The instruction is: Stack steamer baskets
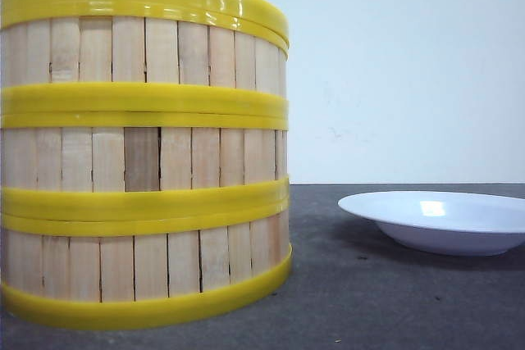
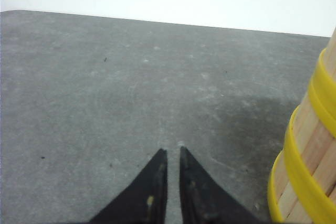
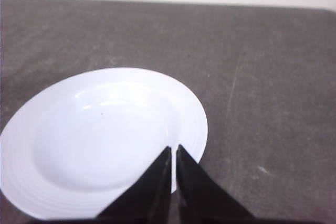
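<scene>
Front view is showing the steamer baskets (image 1: 143, 149) sitting stacked three high on the dark table (image 1: 394, 301), filling the nine o'clock side of the picture, with a white plate (image 1: 443, 220) lying well apart toward three o'clock. Left wrist view is showing the left gripper (image 2: 172, 153) hovering over bare table, its black fingers (image 2: 155, 182) nearly touching and holding nothing, the stack's lower rims standing near it. Right wrist view is showing the right gripper (image 3: 174, 150) hanging over the plate's rim, fingers (image 3: 191, 187) likewise almost together and gripping nothing.
</scene>
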`<state>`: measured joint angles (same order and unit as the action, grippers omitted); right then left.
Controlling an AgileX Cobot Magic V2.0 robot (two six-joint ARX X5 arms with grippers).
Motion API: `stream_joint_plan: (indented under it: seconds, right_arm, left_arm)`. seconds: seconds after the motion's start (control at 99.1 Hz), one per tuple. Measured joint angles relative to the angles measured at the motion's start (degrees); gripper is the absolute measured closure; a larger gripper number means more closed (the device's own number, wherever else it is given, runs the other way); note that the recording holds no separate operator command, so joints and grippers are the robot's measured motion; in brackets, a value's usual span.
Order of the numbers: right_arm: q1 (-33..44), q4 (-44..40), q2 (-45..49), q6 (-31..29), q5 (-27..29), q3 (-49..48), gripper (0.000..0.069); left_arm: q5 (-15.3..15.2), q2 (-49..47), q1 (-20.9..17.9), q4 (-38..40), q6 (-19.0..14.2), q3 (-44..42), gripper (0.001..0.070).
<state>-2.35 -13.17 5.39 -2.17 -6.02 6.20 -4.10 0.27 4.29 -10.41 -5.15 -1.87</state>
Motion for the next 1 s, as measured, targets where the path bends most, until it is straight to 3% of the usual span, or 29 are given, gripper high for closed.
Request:
stream_joint_plan:
  seconds: [0.141, 0.999]
  right_arm:
    - [-1.0, 0.2, -5.3, -0.2, -0.1, -4.2, 0.0682]
    - [-2.4, 3.5, -5.1, -0.2, 0.0, -5.2, 0.0682]
  left_arm:
    - [0.0, 0.0, 0.0, 0.0, 0.0, 0.0, 0.0695]
    - [0.0, 0.0, 0.0, 0.0, 0.0, 0.0, 0.0695]
